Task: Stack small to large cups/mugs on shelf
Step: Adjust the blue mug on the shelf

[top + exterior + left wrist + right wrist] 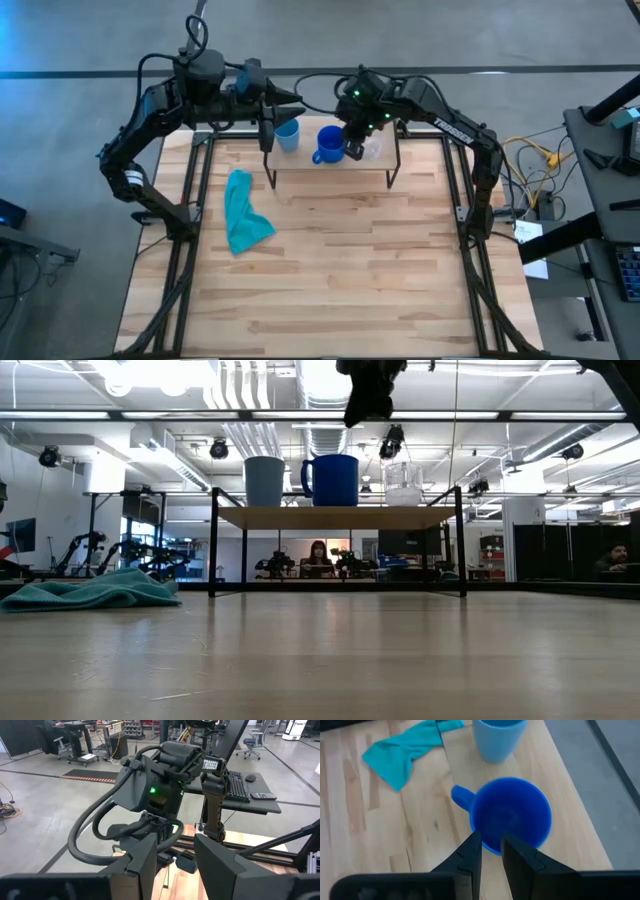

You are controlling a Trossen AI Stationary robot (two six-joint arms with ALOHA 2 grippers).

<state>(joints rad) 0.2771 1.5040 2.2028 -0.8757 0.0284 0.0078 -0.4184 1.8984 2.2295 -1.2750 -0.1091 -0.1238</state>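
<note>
3 cups stand in a row on the shelf (pixel 340 517), the right gripper (pixel 355 148) above them.

We see the light-blue cup (pixel 264 481), royal-blue mug (pixel 334 480) and clear cup (pixel 404 484) side by side, apart. Our right gripper hangs over the mug, fingers (pixel 470 855) nearly together with a narrow gap, holding nothing. Our left gripper (pixel 290 103) waits behind the shelf, fingers (pixel 145 857) parted and empty. A teal cloth (pixel 243 212) lies on the table (pixel 340 280).
</note>
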